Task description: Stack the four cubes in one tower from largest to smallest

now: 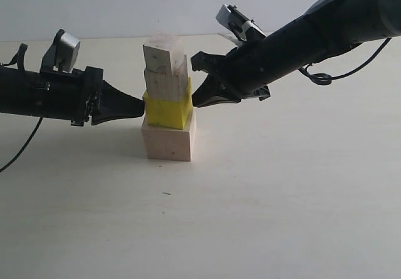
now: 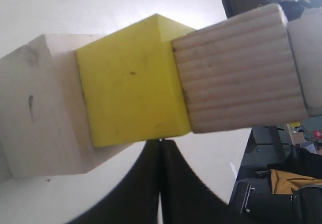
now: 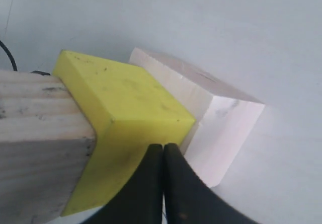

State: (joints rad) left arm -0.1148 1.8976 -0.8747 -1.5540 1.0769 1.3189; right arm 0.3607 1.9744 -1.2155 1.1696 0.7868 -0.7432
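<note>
Stands four high on the counter (image 1: pixel 282 197): tower (image 1: pixel 167 97) of large pale cube (image 1: pixel 168 142), yellow cube (image 1: pixel 168 111), two small wood cubes (image 1: pixel 166 83) uppermost. Seems done bar straightening. Flanked by left pincer (image 1: pixel 141 108) and right pincer (image 1: pixel 197 100), shut, empty, tips at the yellow.

Nothing legible shows in any of the views: no text, brand, number or sign can be read. The only candidate is a small red-and-white label (image 2: pixel 317 133) among the background clutter in the left wrist view, too small and blurred to make out.
</note>
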